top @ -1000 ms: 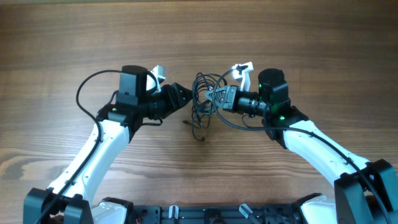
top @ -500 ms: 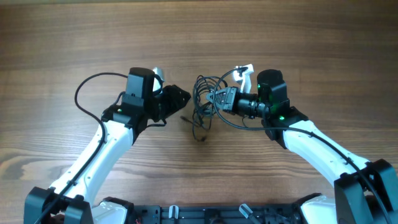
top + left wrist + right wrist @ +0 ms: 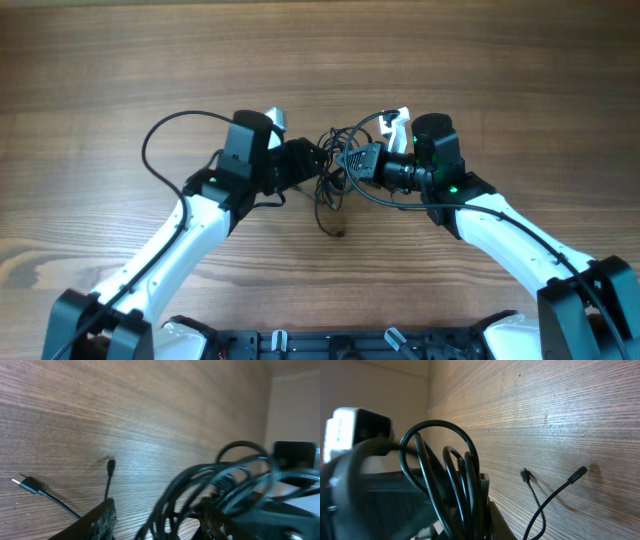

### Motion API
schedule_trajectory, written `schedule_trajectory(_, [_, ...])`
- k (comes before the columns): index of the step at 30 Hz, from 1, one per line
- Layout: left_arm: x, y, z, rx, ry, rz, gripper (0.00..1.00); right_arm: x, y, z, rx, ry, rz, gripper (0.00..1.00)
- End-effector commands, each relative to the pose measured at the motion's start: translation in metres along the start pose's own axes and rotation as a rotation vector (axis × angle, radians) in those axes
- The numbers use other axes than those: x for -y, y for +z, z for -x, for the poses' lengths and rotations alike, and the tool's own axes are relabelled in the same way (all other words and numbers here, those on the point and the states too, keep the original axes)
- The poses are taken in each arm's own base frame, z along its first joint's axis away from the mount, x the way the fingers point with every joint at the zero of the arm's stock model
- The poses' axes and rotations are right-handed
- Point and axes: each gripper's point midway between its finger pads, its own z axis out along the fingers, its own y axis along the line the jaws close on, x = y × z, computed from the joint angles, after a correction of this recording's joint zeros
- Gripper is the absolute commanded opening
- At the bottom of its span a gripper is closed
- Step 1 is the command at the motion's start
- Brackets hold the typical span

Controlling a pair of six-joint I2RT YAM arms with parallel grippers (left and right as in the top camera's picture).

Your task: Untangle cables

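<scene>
Since the right tool (image 3: 353, 160) is pressed together on one side of the cables (image 3: 328, 165), pinching the bunched black loops between the two arms near the middle of the worktop (image 3: 120, 60), it serves as the anchor for this step. The left tool (image 3: 160, 517) stands spread, one finger on either side of the same bundle and not visibly closed on it. The sound move, I judge, is for it to close on a single outer loop, not the whole clump. It can then draw that loop slowly away from the right tool, so the knot loosens and does not tighten. Two loose strands trail to the wood, ending in a flat plug (image 3: 25, 482) and a round tip (image 3: 110, 465); these should stay free to slide. The surface is brown, grained wood with a faint sheen, and a pale wall (image 3: 295, 410) rises beyond its far edge.
</scene>
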Motion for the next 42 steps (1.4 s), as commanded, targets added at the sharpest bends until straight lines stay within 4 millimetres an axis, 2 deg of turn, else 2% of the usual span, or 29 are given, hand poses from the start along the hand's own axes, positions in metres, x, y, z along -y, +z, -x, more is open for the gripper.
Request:
schedule_trajectory(1, [-0.011, 0.018, -0.012, -0.053, -0.011, 0.041, 0.48, -0.010, 0.002, -0.005, -0.038, -0.016, 0.043, 0.04])
schedule_trajectory(5, [-0.013, 0.020, -0.012, -0.058, -0.018, 0.044, 0.35, -0.009, 0.002, -0.003, -0.027, -0.015, 0.034, 0.05])
schedule_trajectory(9, [-0.023, 0.005, 0.011, 0.001, -0.063, 0.043, 0.29, -0.006, 0.002, -0.003, -0.023, -0.007, 0.019, 0.05])
schedule_trajectory(13, [-0.006, -0.031, 0.031, 0.010, -0.073, -0.111, 0.40, -0.002, 0.002, -0.004, -0.027, 0.003, 0.007, 0.05])
schedule_trajectory(14, [0.007, -0.043, 0.032, 0.001, -0.005, -0.185, 0.47, -0.002, 0.002, -0.003, -0.022, 0.002, 0.005, 0.05])
schedule_trajectory(15, [0.025, -0.057, 0.024, -0.024, 0.115, -0.277, 0.58, -0.001, 0.002, -0.001, -0.012, 0.002, -0.004, 0.05])
schedule_trajectory(16, [0.029, -0.060, 0.020, -0.032, 0.144, -0.290, 0.62, 0.000, 0.002, -0.001, -0.008, 0.002, -0.006, 0.05])
schedule_trajectory(19, [0.028, -0.055, 0.010, -0.051, 0.175, -0.262, 0.62, 0.000, 0.002, -0.001, -0.010, 0.006, -0.005, 0.05])
schedule_trajectory(25, [0.016, -0.024, -0.012, -0.101, 0.185, -0.142, 0.54, -0.001, 0.002, -0.002, -0.016, 0.005, 0.000, 0.05])
schedule_trajectory(31, [-0.001, -0.002, -0.019, -0.114, 0.132, -0.042, 0.53, -0.009, 0.002, -0.008, -0.053, -0.006, 0.043, 0.05])
schedule_trajectory(38, [-0.021, 0.007, -0.008, -0.064, 0.073, 0.056, 0.50, -0.041, -0.003, -0.016, -0.116, -0.136, 0.199, 0.04])
schedule_trajectory(40, [-0.017, 0.008, -0.005, -0.050, 0.083, 0.040, 0.43, -0.043, -0.004, -0.019, -0.134, -0.137, 0.212, 0.05])
schedule_trajectory(42, [-0.012, 0.008, -0.001, -0.032, 0.097, 0.020, 0.23, -0.043, -0.004, -0.021, -0.142, -0.135, 0.216, 0.05])
